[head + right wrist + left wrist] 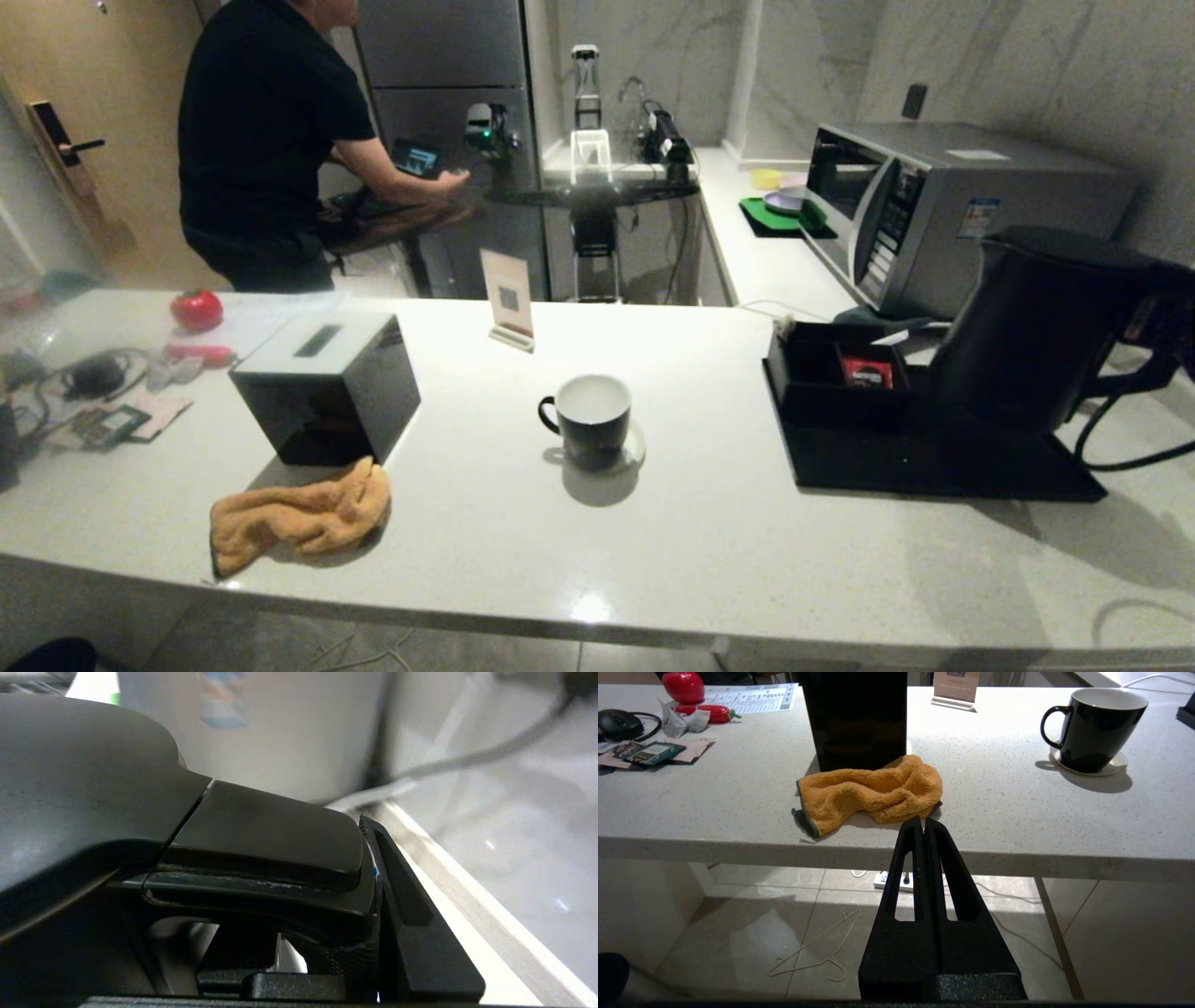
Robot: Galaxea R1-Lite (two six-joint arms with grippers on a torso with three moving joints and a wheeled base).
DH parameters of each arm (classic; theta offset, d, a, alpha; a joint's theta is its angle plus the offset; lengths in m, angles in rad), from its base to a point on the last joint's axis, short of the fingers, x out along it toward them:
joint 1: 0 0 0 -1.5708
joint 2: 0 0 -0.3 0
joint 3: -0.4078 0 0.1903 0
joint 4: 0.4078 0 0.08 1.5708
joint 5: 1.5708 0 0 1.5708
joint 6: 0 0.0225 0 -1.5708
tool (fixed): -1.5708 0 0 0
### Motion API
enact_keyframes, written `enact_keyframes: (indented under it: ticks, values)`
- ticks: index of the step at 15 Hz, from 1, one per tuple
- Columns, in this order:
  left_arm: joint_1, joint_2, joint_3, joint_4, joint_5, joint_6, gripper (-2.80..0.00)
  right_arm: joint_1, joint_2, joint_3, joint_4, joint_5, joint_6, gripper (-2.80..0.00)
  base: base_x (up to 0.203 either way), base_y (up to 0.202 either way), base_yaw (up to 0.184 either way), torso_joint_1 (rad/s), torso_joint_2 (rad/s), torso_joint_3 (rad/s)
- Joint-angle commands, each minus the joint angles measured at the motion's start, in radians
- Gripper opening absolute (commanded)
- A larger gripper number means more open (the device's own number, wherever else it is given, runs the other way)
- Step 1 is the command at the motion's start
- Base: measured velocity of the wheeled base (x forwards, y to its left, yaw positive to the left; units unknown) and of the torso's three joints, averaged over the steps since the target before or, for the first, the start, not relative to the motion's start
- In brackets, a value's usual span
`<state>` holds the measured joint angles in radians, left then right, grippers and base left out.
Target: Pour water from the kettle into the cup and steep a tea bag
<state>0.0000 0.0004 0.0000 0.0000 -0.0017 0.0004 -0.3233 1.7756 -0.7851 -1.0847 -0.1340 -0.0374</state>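
The tall black kettle (1036,327) is held up over the right part of a low black tray (934,467) at the counter's right. My right gripper (1162,322) is shut on its loop handle (261,830), with one finger (411,914) pressed against the handle's side. The black cup (590,420), white inside, stands on a small saucer mid-counter, well left of the kettle; no water shows in it. A red tea bag sachet (866,371) lies in the tray's compartment. My left gripper (923,822) hangs shut and empty in front of the counter edge, near the cloth.
A black tissue box (327,383) and an orange cloth (299,518) sit at the left front. A sign card (507,299) stands behind the cup. A microwave (934,215) is behind the kettle. A cable (1120,448) trails right. A person (271,140) stands far left.
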Motion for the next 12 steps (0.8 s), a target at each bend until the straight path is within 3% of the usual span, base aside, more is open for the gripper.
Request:
enact_keyframes:
  ticks: [1, 12]
  values:
    - [0.000, 0.000, 0.000, 0.000, 0.000, 0.001, -2.80, 0.043, -0.051, 0.001, -0.006, 0.001, -0.001, -2.80, 0.000, 0.000, 0.000, 0.000, 0.00, 0.000]
    - [0.000, 0.000, 0.000, 0.000, 0.000, 0.000, -2.80, 0.346, -0.121, -0.002, 0.039, -0.028, -0.053, -2.80, 0.000, 0.000, 0.000, 0.000, 0.00, 0.000]
